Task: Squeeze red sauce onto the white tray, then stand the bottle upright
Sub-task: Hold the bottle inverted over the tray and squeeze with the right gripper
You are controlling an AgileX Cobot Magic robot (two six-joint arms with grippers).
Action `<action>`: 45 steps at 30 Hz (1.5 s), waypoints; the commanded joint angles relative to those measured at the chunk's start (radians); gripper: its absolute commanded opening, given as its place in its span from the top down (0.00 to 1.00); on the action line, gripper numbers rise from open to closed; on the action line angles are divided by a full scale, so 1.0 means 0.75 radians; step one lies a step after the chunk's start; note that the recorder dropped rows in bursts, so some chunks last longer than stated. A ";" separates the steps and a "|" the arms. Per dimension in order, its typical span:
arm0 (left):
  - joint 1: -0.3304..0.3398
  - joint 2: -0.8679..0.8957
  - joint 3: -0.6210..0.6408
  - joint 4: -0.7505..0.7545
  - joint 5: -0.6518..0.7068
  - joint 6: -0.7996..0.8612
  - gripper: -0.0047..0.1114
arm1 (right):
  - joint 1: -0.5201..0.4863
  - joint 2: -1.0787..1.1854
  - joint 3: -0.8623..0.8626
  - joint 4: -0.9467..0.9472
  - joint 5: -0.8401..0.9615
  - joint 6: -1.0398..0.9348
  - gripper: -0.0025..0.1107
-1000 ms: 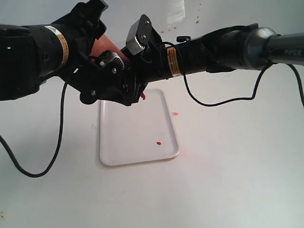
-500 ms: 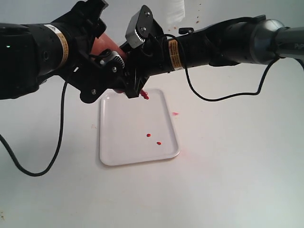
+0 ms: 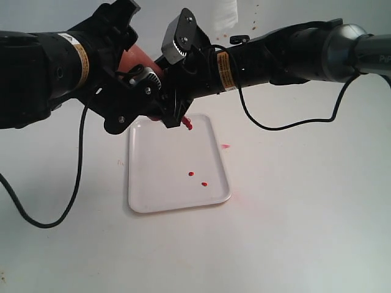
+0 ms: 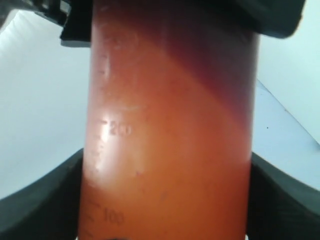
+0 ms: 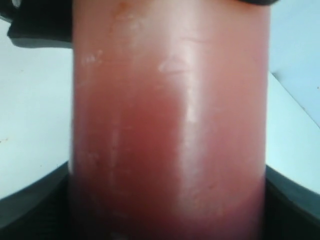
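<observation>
The bottle (image 3: 131,61) hangs tilted over the far end of the white tray (image 3: 157,183), its red-stained nozzle (image 3: 187,122) pointing down at the tray. Both arms hold it. In the left wrist view the bottle (image 4: 170,130), printed with measuring marks, fills the space between the jaws of my left gripper (image 4: 165,205), which is shut on it. My right gripper (image 5: 167,200) is likewise shut on the bottle (image 5: 170,120), its black fingers (image 5: 35,205) pressed to the sides. Two small drops of red sauce (image 3: 191,174) lie on the tray's right half.
A faint pinkish smear (image 3: 225,146) stains the table just right of the tray. A black cable (image 3: 36,221) loops over the table at the left, and another (image 3: 287,127) hangs under the right arm. Small dark specks (image 3: 253,24) dot the far table.
My right gripper has closed in on the bottle and shifted slightly upward. A second red drop has landed on the tray beside the first. The left arm stays put.
</observation>
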 commanded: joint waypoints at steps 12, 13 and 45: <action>-0.006 -0.011 -0.012 0.105 -0.036 0.156 0.96 | 0.012 -0.018 -0.011 -0.093 -0.024 0.024 0.98; -0.006 -0.011 -0.012 0.107 -0.039 0.156 0.96 | 0.012 -0.018 -0.011 -0.093 -0.024 0.027 0.98; -0.006 -0.011 -0.012 0.104 -0.096 0.152 0.96 | 0.012 -0.018 -0.011 -0.052 0.026 0.028 0.97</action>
